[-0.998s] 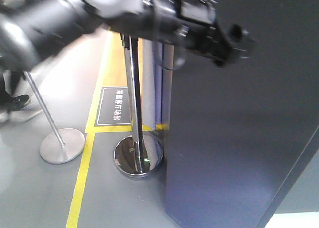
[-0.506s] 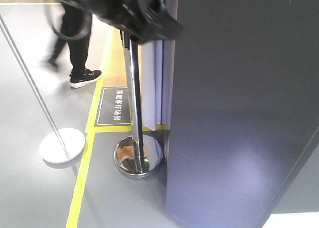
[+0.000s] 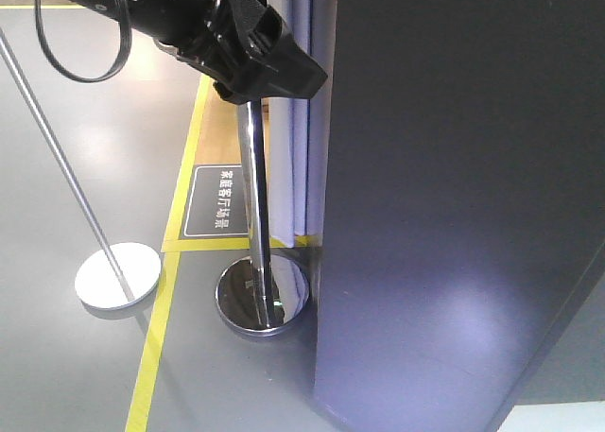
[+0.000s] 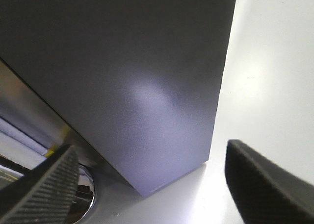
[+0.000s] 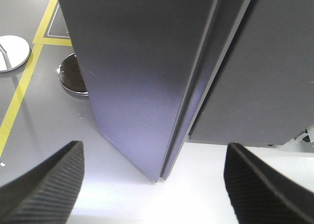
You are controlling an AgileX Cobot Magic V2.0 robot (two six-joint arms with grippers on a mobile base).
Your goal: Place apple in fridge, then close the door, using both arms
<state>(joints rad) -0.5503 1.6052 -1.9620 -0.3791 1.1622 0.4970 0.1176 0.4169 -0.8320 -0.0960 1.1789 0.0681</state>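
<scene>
The apple is out of view. The fridge (image 3: 454, 205) fills the right of the front view as a tall dark grey face, with a pale strip (image 3: 301, 120) along its left edge. In the right wrist view two dark grey panels meet at a narrow seam (image 5: 196, 101); I cannot tell which one is the door. My left gripper (image 3: 269, 63) hangs black at the top left, just beside the fridge's left edge. Close to a lower corner of the dark face, my left gripper (image 4: 152, 145) is open and empty. Facing the seam, my right gripper (image 5: 154, 146) is open too, holding nothing.
A chrome stanchion pole (image 3: 253, 196) with a round mirror base (image 3: 262, 298) stands right against the fridge's left side. A second slanted pole ends in a white base (image 3: 118, 274). Yellow floor tape (image 3: 156, 337) and a dark floor sign (image 3: 217, 201) lie to the left.
The black arm that reached across the top of the front view has drawn back to the left. A person walking at the upper left has gone from view.
</scene>
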